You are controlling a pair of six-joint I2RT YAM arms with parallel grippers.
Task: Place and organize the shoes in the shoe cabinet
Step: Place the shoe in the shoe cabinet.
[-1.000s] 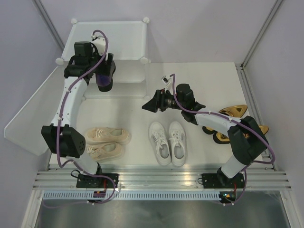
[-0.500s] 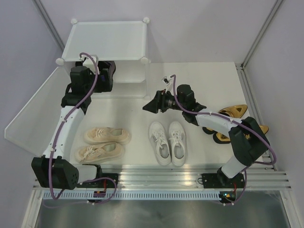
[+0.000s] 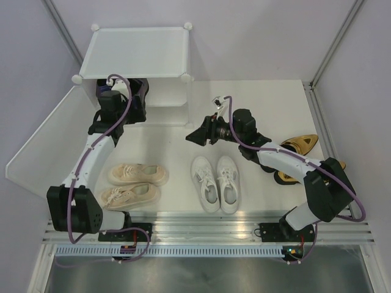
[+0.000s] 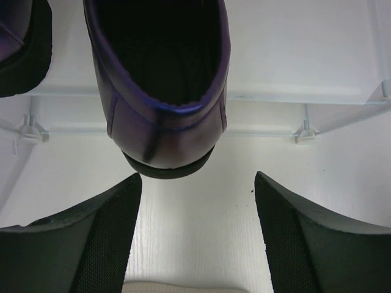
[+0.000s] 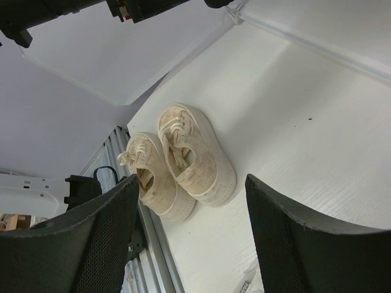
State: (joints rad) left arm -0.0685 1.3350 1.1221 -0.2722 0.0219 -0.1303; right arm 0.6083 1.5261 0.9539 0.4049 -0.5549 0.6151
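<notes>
The white shoe cabinet (image 3: 137,52) stands at the back left, its door panel (image 3: 43,146) swung open to the left. A glossy purple loafer (image 4: 162,91) lies in the upper compartment with its heel toward me, poking over the front edge (image 4: 305,94). A second purple loafer (image 4: 21,43) lies to its left. My left gripper (image 4: 198,177) is open and empty just behind the heel, seen at the cabinet mouth (image 3: 131,107) from above. My right gripper (image 3: 195,135) hovers open and empty mid-table. The beige sneakers (image 3: 135,183) lie front left, also in the right wrist view (image 5: 183,159).
The white sneakers (image 3: 215,183) lie side by side front centre, below my right gripper. The gold heels (image 3: 299,144) lie at the right behind my right arm. An aluminium rail (image 3: 208,229) runs along the near table edge. Grey walls close in both sides.
My left arm lowered its open gripper and drew back slightly. My right gripper barely moved.
</notes>
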